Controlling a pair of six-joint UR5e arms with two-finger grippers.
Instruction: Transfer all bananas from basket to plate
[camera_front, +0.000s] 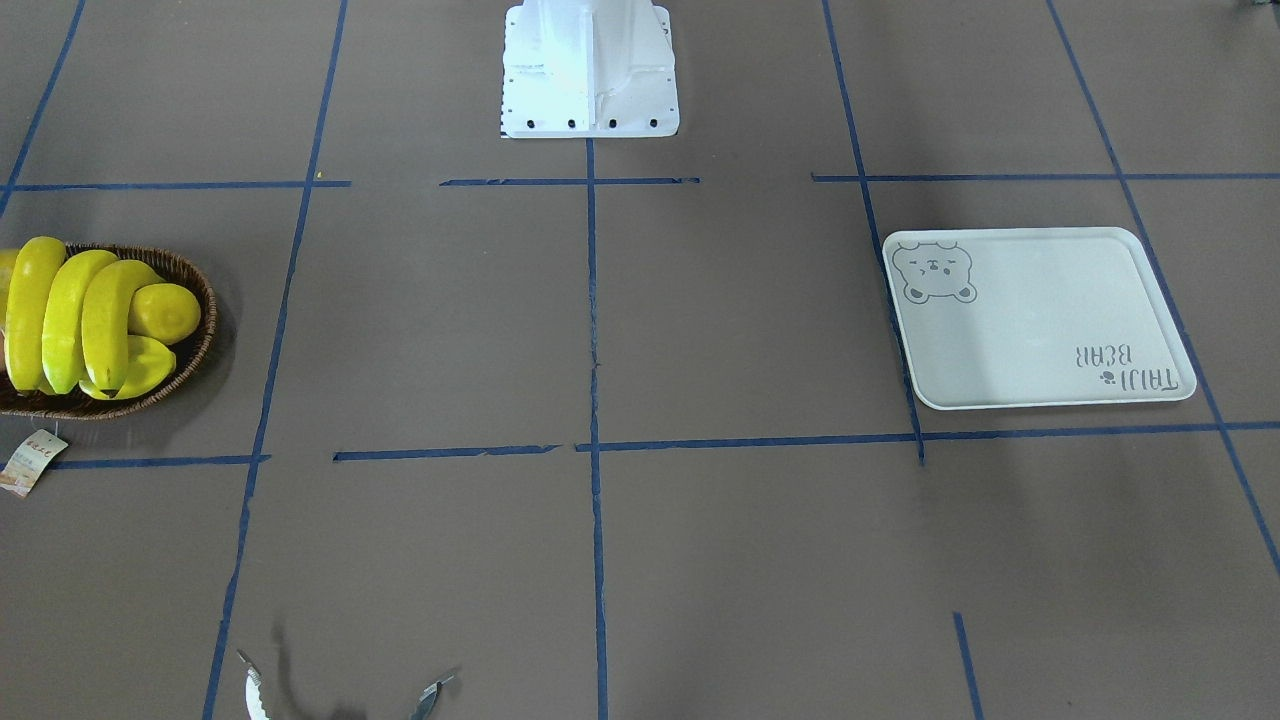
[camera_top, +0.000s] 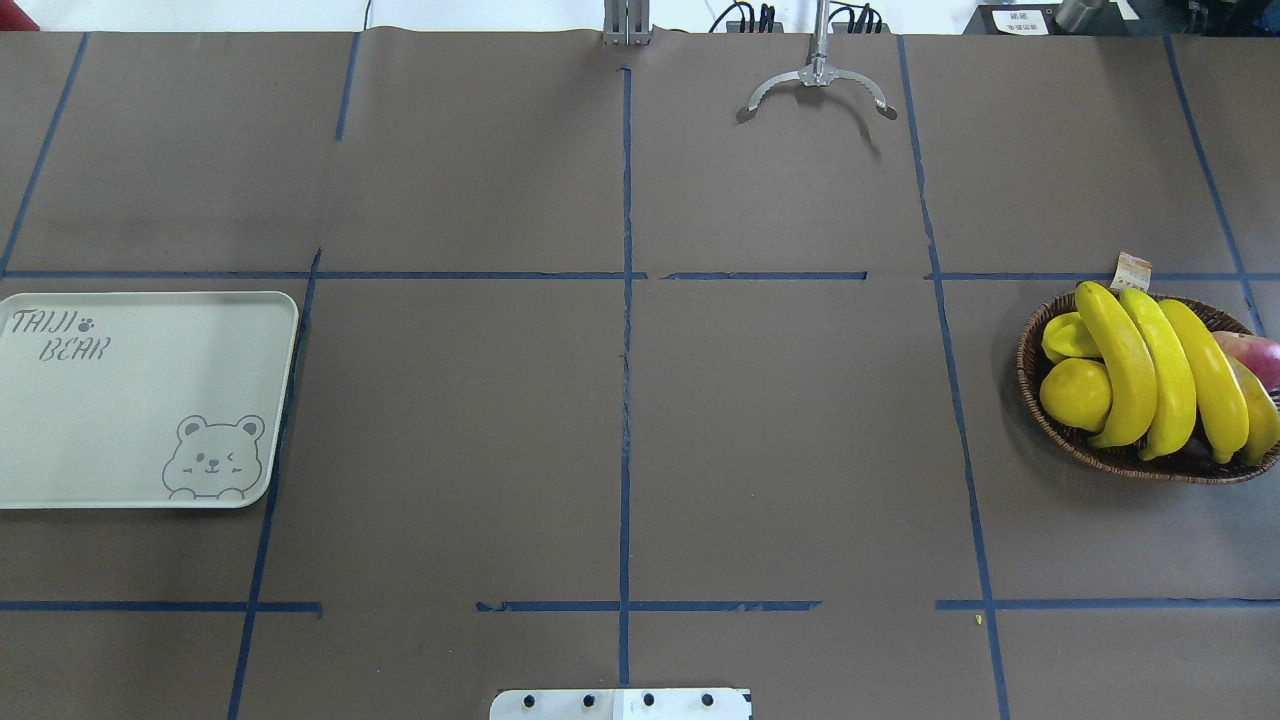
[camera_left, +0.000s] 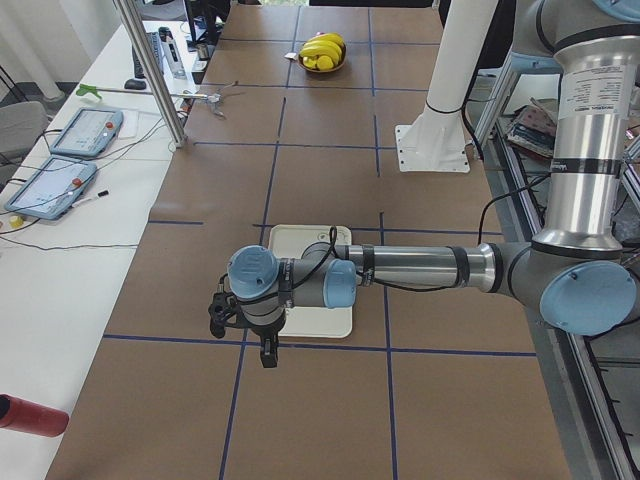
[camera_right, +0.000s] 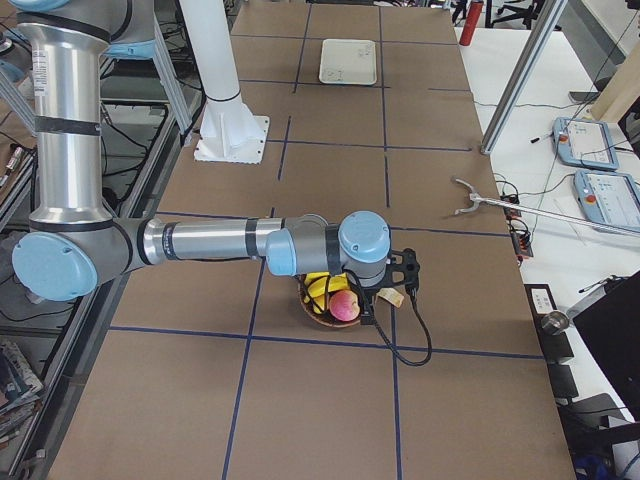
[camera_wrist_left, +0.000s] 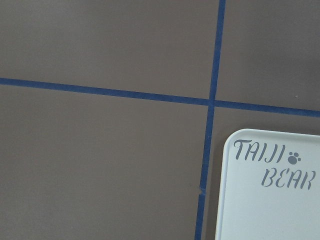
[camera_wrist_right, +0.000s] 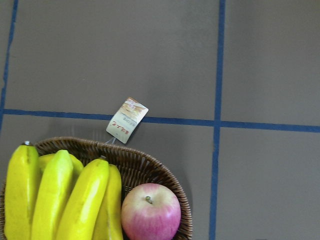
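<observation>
Four bananas (camera_top: 1115, 365), one lemon (camera_top: 1075, 393), one starfruit (camera_top: 1063, 335) and one apple (camera_top: 1252, 356) in one basket (camera_top: 1027, 360) at the overhead view's right edge; one paper tag (camera_top: 1132, 271); one plate (camera_top: 130, 420) at far left

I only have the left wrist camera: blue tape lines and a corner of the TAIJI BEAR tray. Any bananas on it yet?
Observer: None. The front-facing view shows the whole plate bare.
Operator: Where are the bananas, then?
Observer: The bananas lie together in the wicker basket at the table's opposite end, on the robot's right.
Operator: Anything else in there?
Observer: Yes, the right wrist view shows a pink apple beside them.
</observation>
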